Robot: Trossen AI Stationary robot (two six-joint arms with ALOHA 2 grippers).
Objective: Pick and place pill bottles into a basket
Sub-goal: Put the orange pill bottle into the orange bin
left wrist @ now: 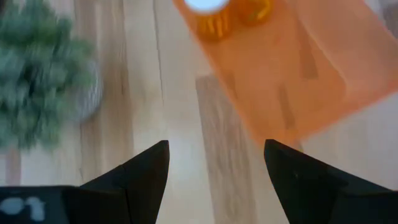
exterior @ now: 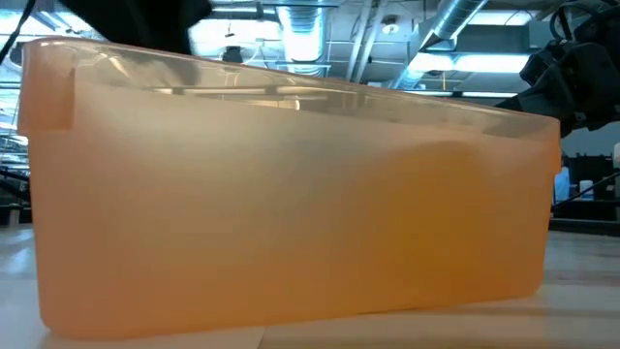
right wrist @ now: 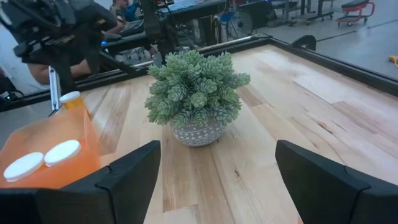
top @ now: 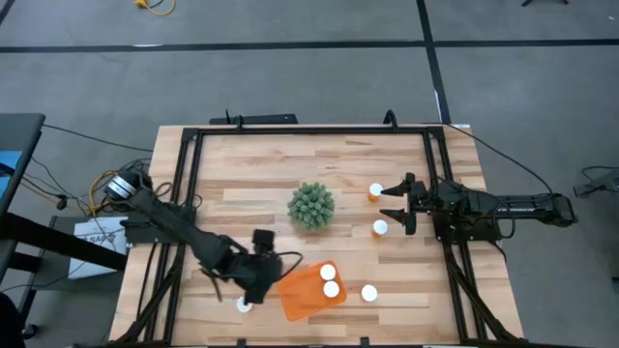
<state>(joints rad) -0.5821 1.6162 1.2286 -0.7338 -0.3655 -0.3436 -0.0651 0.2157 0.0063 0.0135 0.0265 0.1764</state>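
Basket (top: 308, 290) w/ two pill bottles (top: 329, 280); left tool (left wrist: 214, 165) open beside it.

Table centre is blocked by the plant (top: 311, 206); lower centre is taken by the basket (top: 302, 296). Bare wood is left open at upper left and lower right of the table (top: 251, 164).

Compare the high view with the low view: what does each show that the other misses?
Only the high view shows the plant and six pill bottles: two in the basket, four on the table. Only the low view shows ceiling ducts. Both share the basket, whose wall nearly fills the low view.
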